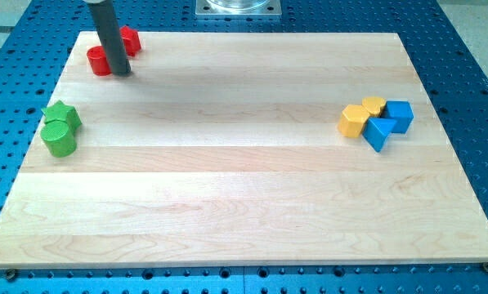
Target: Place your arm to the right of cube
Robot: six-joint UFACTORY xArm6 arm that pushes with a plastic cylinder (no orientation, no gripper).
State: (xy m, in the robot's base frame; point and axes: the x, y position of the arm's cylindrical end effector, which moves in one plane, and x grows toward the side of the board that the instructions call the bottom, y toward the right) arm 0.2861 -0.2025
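My tip (119,73) rests at the board's (227,163) top-left corner, beside two red blocks (113,51); I have no gripper. The blue cube (400,115) sits far off at the view's right, clustered with a blue wedge (380,133) and two yellow blocks (360,117). Two green blocks (60,128) lie at left.

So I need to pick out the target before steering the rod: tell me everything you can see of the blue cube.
The blue cube is a small, solid-looking block of plain bright blue with a matte finish, sitting flat on the wooden board near the view's right edge. It is the rightmost piece of a tight cluster, pressed against a blue triangular block at its lower left and close beside a yellow block on its left. My tip is far off, among the red blocks at the view's top left.
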